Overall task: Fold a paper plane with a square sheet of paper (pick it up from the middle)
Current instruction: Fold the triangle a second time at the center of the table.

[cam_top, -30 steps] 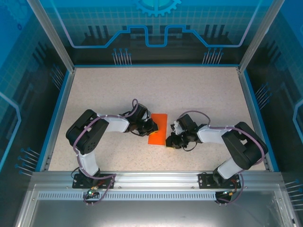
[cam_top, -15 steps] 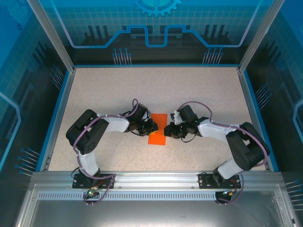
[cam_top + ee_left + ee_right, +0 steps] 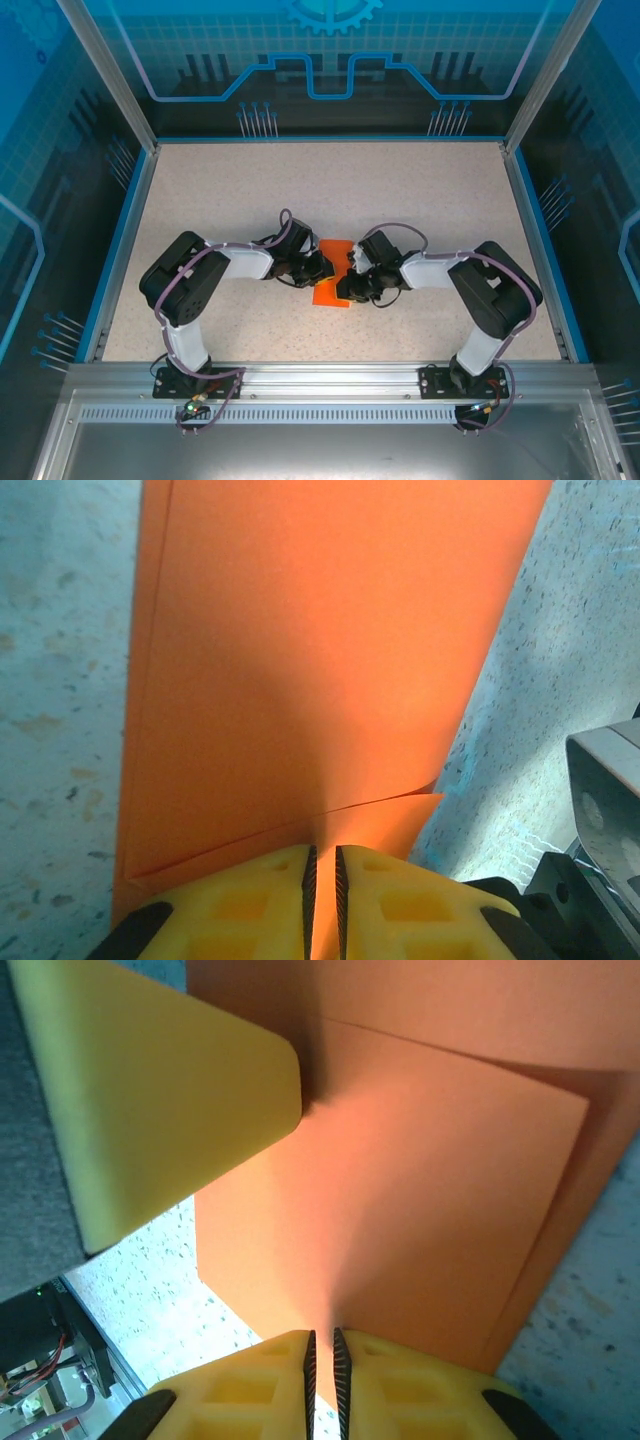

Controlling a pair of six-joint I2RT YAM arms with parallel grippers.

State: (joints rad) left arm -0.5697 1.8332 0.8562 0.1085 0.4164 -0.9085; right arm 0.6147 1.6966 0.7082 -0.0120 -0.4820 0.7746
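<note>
Near rail: a silver metal rail (image 3: 320,380) runs along the edge closest to me, with both arm bases bolted to it.
Left arm: a white and black jointed arm (image 3: 190,285) that bends inward toward the middle of the worktop.
Right arm: its twin (image 3: 495,295), bent in the same way from the other side, so the two wrists almost meet.
Left jaws: narrow. The yellow ribbed fingers (image 3: 260,900) press on the left side of the orange paper sheet, with just a sliver of it showing between them.
Right jaws: narrow too. Its yellow fingers (image 3: 250,1380) are just over the near right part of the same sheet. One yellow finger of the left jaws (image 3: 170,1090) presses on the paper just across from them.
Orange paper sheet: thin bright orange paper (image 3: 333,292) (image 3: 320,660) (image 3: 420,1180), folded into a rectangle, one layer lying over another with their edges slightly offset. It sits mid-worktop, directly between the two jaws. I cannot tell whether it lies flat or is raised a touch.
Worktop: a speckled beige surface (image 3: 250,190) with a blue rim.
Back panel: a translucent blue wall (image 3: 320,60) with printed line patterns, at the far end.
</note>
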